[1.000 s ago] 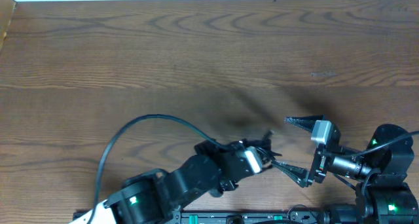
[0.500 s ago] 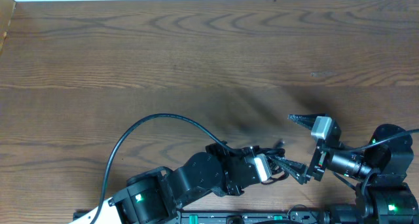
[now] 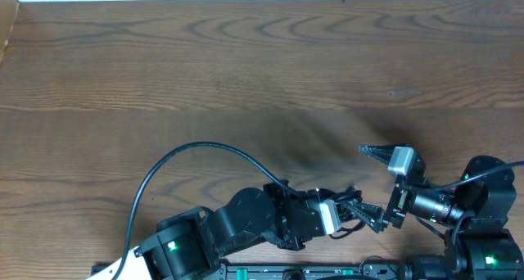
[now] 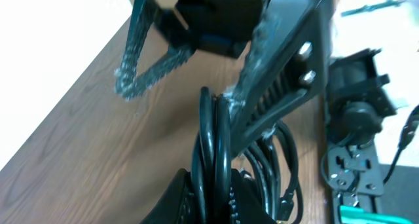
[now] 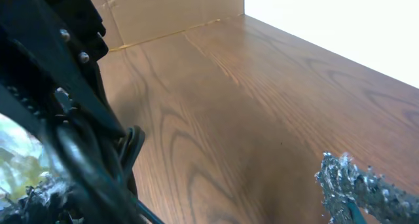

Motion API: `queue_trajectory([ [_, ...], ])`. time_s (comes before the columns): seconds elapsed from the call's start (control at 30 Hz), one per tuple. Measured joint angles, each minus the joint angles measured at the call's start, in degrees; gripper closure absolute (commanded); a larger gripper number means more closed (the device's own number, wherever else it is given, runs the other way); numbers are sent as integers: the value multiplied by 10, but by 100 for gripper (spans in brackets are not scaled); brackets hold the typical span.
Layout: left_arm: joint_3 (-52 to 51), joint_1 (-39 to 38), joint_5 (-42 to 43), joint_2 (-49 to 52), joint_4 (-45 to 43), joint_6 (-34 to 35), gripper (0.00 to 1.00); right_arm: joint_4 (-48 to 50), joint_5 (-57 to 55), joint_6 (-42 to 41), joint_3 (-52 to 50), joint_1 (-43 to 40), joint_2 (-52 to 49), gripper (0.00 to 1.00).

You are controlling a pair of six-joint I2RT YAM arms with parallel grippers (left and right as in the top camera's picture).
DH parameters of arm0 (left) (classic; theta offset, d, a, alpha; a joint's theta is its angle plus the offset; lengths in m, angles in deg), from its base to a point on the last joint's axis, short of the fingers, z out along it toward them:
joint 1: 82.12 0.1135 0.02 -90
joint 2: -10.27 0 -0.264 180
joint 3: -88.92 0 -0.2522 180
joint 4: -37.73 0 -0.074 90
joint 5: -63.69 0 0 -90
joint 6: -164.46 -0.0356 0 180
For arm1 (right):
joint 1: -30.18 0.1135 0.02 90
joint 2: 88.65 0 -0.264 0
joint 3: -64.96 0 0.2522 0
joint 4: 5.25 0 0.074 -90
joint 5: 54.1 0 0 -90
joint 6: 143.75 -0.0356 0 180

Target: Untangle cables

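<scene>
At table (image 3: 246, 51) front, L gripper (image 3: 350, 208) clamping cables (image 4: 213, 152), R gripper (image 3: 366, 184) wide open.

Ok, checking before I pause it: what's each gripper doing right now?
Left gripper: closed on the cables.
Right gripper: open, holding nothing.
</scene>
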Motion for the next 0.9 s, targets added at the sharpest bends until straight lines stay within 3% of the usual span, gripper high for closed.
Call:
queue_trajectory([
  [0.27, 0, 3, 42, 5, -14, 1, 93, -2, 2, -3, 0, 8, 1, 1],
  [0.43, 2, 4, 50, 16, -20, 2, 93, 7, 15, 1, 0, 8, 0, 22],
  [0.67, 6, 4, 49, 21, -22, 2, 92, 13, 39, 12, 0, 8, 0, 32],
  [0.77, 7, 4, 44, 22, -23, 3, 93, 14, 51, 20, 0, 8, 0, 48],
  [0.83, 7, 4, 35, 23, -22, 4, 92, 14, 63, 29, 0, 8, 0, 64],
  [0.87, 7, 4, 31, 23, -21, 5, 92, 14, 73, 30, 0, 8, 0, 76],
  [0.9, 8, 4, 27, 23, -21, 5, 93, 14, 75, 34, 0, 8, 0, 81],
])
